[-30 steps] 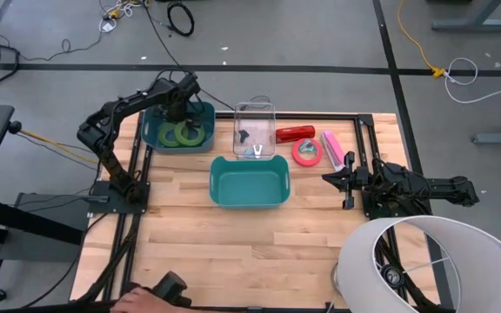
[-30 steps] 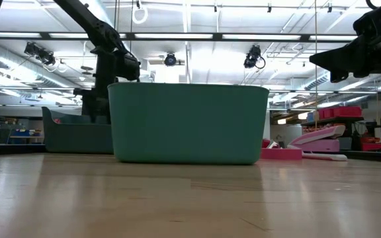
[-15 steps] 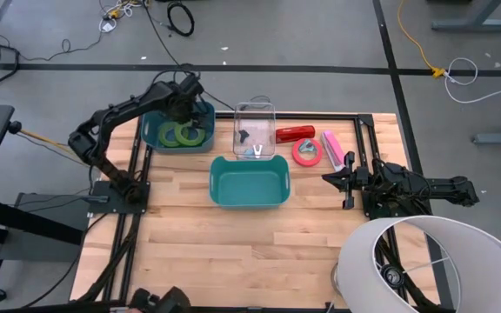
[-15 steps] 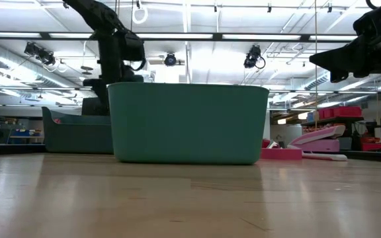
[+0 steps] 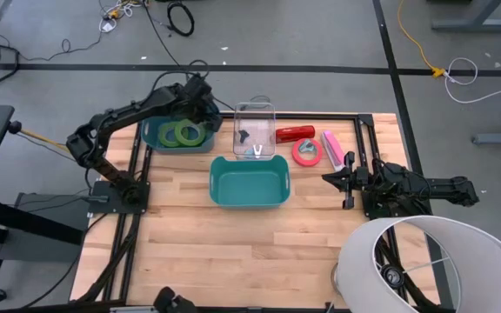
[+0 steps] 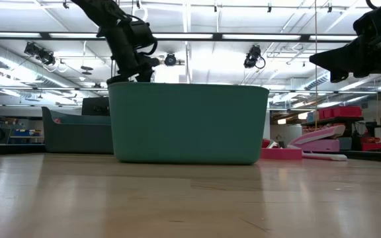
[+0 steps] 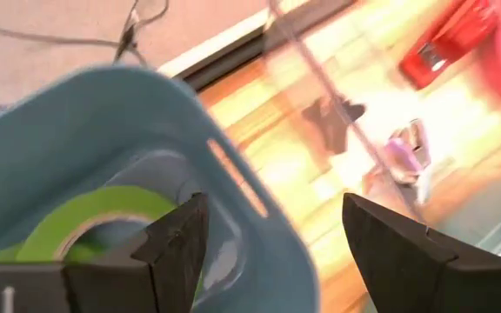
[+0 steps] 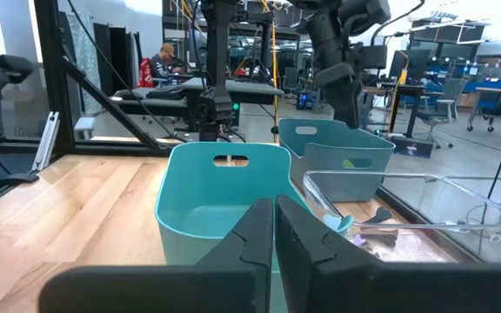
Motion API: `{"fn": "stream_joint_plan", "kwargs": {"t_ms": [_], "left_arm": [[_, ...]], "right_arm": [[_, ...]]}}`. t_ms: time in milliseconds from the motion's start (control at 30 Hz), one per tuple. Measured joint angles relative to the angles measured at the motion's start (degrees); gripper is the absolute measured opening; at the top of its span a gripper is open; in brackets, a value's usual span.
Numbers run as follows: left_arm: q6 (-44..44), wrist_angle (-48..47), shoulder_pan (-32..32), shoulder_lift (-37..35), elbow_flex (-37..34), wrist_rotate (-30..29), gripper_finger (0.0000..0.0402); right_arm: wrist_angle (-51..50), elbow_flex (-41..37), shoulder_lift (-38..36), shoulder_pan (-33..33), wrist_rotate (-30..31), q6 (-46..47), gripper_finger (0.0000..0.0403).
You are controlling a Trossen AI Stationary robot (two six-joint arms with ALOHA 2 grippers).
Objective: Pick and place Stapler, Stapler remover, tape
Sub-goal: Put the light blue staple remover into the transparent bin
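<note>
Two green tape rolls (image 5: 179,133) lie flat in the blue bin (image 5: 150,139) at the table's far left; one of them, a green roll (image 7: 85,213), shows in the left wrist view. My left gripper (image 5: 200,96) (image 7: 272,217) hovers open and empty above that bin's right rim. The pinkish-red tape (image 5: 297,152) lies on the table beside a red stapler (image 5: 294,133) and a pink stapler (image 5: 331,148). Staple removers (image 5: 250,143) sit in the clear bin (image 5: 255,111). My right gripper (image 5: 327,179) (image 8: 274,209) waits shut at the right, above the table.
An empty teal bin (image 5: 248,202) stands mid-table, in front of the clear bin. A black frame (image 5: 368,130) runs along the table's edges. A white lamp shade (image 5: 424,261) overhangs the near right corner. Bare wood lies toward the near edge.
My left gripper has risen from inside the blue bin and moved toward the table's right, ending above the bin's right rim near the clear bin. The green rolls stay in the bin. A person's hand at the near edge has withdrawn.
</note>
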Motion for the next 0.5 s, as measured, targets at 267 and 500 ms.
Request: {"fn": "stream_joint_plan", "kwargs": {"t_ms": [267,500], "left_arm": [[6.72,0.49,-1.74,0.0,0.0,1.79,0.0264],[10.58,-0.38,-5.85,0.02,0.0,1.9,0.025]], "right_arm": [[0.01,0.0,0.0,-0.01,-0.01,0.0,0.0018],[0.0,-0.01,0.02,-0.02,-0.01,0.0,0.0018]]}}
